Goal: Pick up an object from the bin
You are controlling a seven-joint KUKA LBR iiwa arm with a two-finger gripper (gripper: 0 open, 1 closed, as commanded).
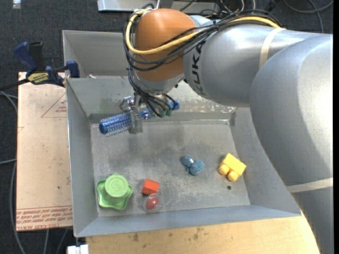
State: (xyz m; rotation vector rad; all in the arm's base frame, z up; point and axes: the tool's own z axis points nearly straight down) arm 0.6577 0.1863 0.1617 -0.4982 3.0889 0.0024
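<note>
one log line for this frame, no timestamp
gripper: back left of bin, at end of blue bristly roller | grasp: unclear | front: green cup, red block, blue lump, yellow block

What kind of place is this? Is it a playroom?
Probably a robot lab or workshop, not a playroom. A big silver robot arm reaches into a grey metal bin holding a few small toys, and loose cables lie on the dark floor behind.

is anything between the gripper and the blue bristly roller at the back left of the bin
Nothing visible does. The gripper is right at the right end of the roller. The green cup, red block, blue lump and yellow block lie apart from it, toward the front.
</note>
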